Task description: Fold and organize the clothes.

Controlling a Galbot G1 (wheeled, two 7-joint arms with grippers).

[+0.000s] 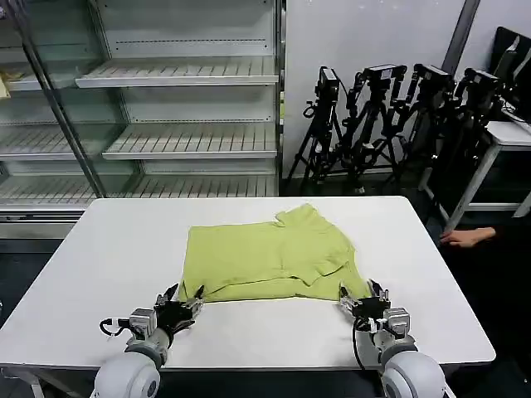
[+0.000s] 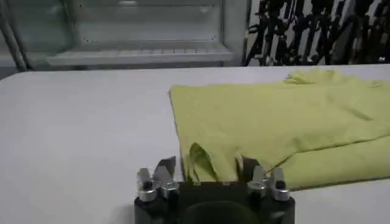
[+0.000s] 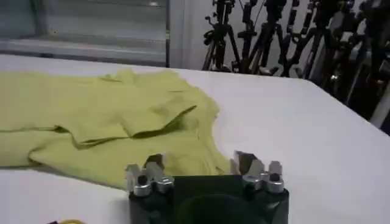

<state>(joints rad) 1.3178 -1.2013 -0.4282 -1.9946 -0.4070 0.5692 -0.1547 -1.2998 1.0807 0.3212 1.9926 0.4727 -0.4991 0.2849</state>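
The lime yellow-green short-sleeved cotton T-shirt (image 1: 270, 257) lies in the middle of the white rectangular table (image 1: 99, 249), partly folded, plain side up, with one sleeve doubled over on the robot's right and a bunched bit of fabric at the far edge.

Both arms are down at the near edge of the garment. The left gripper (image 1: 180, 300) sits at the shirt's near-left corner, fingers spread wide; in the left wrist view the left gripper (image 2: 207, 173) has that corner's puckered fabric lying between its open fingers, and nothing is clamped. Over on the other side, the right gripper (image 1: 367, 297) is at the near-right corner, fingers likewise parted. The right wrist view shows the right gripper (image 3: 202, 167) open with the shirt's hem (image 3: 183, 159) reaching in between the fingers, loose and ungripped.

Behind the table stands a glass-fronted shelving unit with white slatted shelves (image 1: 178, 75), and to the robot's right a cluster of black camera tripods (image 1: 390, 124). A person's hand (image 1: 469, 238) rests just off the table's right edge, well apart from the shirt.
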